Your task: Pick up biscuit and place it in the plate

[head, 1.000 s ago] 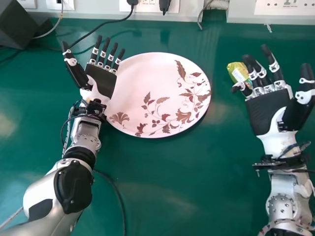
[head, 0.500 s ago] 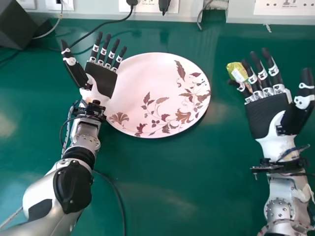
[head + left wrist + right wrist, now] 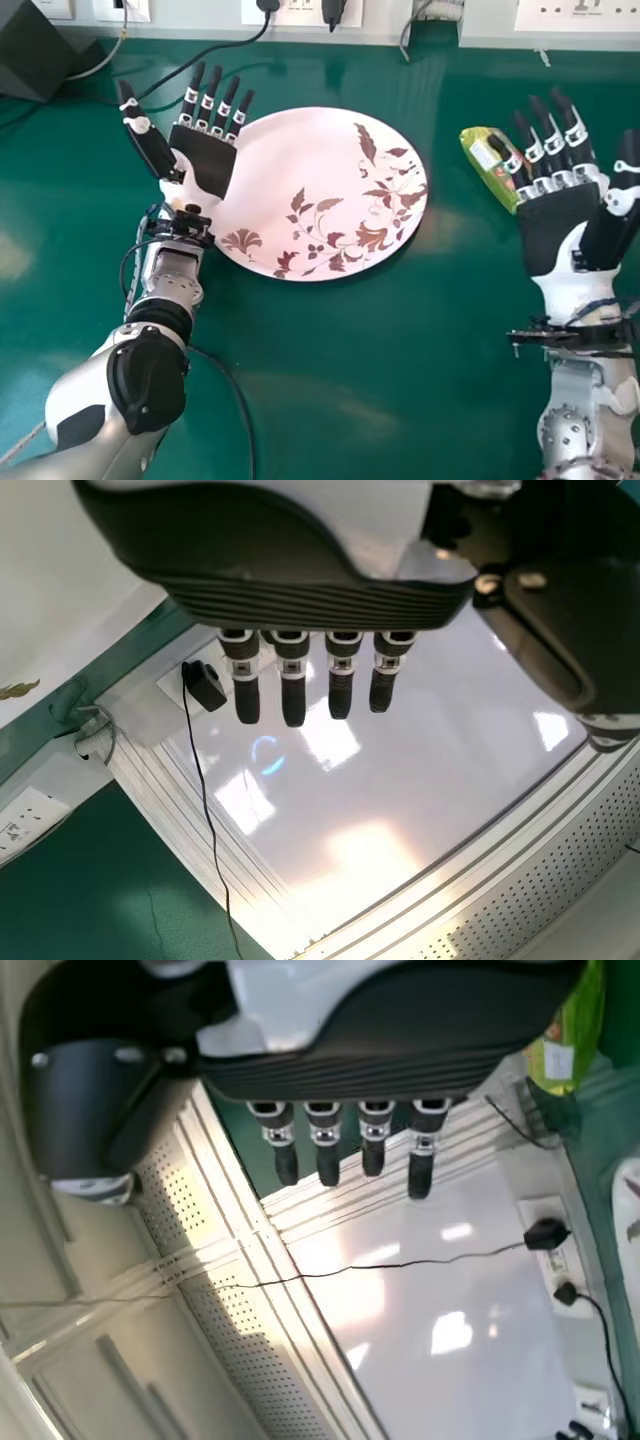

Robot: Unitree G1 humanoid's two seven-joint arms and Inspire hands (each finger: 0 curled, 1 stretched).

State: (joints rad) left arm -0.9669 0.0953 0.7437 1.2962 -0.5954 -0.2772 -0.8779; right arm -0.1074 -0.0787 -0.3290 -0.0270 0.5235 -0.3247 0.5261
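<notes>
The biscuit, in a green and yellow packet (image 3: 486, 160), lies on the green table right of the plate, partly hidden behind the fingers of my right hand (image 3: 556, 225). That hand is palm up with its fingers straight and holds nothing. In the right wrist view the packet (image 3: 572, 1035) shows beside my right hand (image 3: 380, 1065). The round white plate (image 3: 300, 170) with brown flowers is at the middle of the table. Over its left edge is my left hand (image 3: 208, 160), open and empty; the left wrist view shows the same hand (image 3: 300, 595), fingers straight.
A black box (image 3: 38, 55) stands at the far left corner. Power sockets (image 3: 575, 16) and plugs line the wall strip behind the table (image 3: 330, 390). Black cables run over the far left of the table and beside my left forearm.
My right hand has shifted a little to the right, so more of the packet shows beside its fingers. My left hand has barely moved, and the plate lies as before.
</notes>
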